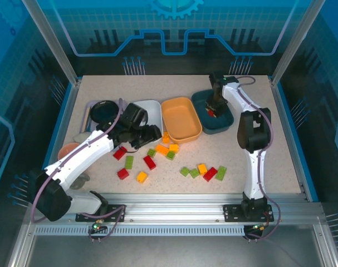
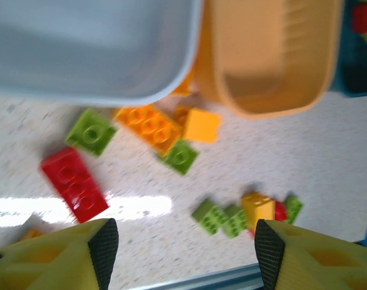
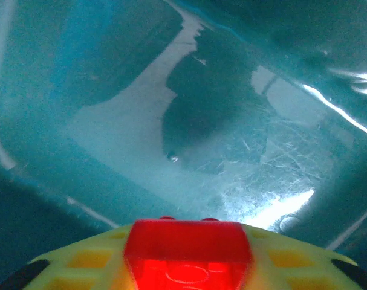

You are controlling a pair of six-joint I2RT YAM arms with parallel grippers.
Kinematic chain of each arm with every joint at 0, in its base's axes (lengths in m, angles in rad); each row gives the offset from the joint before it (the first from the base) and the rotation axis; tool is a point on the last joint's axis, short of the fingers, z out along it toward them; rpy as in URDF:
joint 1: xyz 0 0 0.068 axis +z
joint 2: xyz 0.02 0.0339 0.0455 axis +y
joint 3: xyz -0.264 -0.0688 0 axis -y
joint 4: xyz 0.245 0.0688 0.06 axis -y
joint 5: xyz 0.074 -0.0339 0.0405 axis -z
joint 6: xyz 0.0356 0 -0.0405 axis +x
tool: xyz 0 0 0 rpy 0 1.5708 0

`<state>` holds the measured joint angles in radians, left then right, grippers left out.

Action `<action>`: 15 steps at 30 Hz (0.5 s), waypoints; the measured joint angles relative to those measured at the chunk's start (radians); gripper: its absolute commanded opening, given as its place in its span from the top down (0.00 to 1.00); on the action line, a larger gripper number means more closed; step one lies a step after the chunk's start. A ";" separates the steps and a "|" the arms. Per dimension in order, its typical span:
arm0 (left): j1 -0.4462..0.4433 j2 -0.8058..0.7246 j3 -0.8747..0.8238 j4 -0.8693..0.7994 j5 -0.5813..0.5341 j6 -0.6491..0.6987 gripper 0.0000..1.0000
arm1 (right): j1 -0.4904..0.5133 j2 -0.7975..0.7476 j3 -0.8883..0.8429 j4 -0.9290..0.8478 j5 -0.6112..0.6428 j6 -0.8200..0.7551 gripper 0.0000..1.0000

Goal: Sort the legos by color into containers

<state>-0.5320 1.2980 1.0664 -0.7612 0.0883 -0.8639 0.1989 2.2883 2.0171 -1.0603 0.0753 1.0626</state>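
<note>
1. Red brick [image 3: 188, 249] was found clamped in right gripper [image 1: 212, 110], held over teal tray [image 1: 228, 123] just right of orange tray [image 1: 181, 118], presumably for release there.
2. Left gripper [image 2: 186, 257] was noted spread, empty, near-left of orange tray, over loose legos [image 1: 162, 149].

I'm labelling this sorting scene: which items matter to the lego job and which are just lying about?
Job: red, green and orange-yellow legos on the table; red lego in the right gripper; white tray; orange tray; dark teal tray.
Lying about: black round plate; lavender tray under it; pink cup.
</note>
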 measured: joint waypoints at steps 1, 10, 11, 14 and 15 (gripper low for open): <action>0.000 -0.013 -0.032 -0.015 -0.003 -0.008 0.36 | -0.001 0.007 0.008 -0.014 -0.005 -0.008 0.33; -0.054 -0.061 -0.157 -0.129 -0.006 0.060 0.32 | 0.019 -0.108 -0.005 -0.010 -0.011 -0.120 0.18; -0.071 -0.056 -0.166 -0.135 -0.006 0.078 0.28 | 0.031 -0.163 -0.042 0.013 -0.012 -0.145 0.17; -0.114 -0.025 -0.189 -0.148 -0.010 0.114 0.25 | 0.081 -0.358 -0.190 0.107 -0.033 -0.230 0.16; -0.125 -0.013 -0.196 -0.151 -0.014 0.122 0.25 | 0.101 -0.420 -0.238 0.137 -0.046 -0.256 0.16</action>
<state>-0.6571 1.2854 0.8703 -0.9119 0.0738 -0.7418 0.3000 1.8687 1.7794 -0.9234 0.0292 0.8062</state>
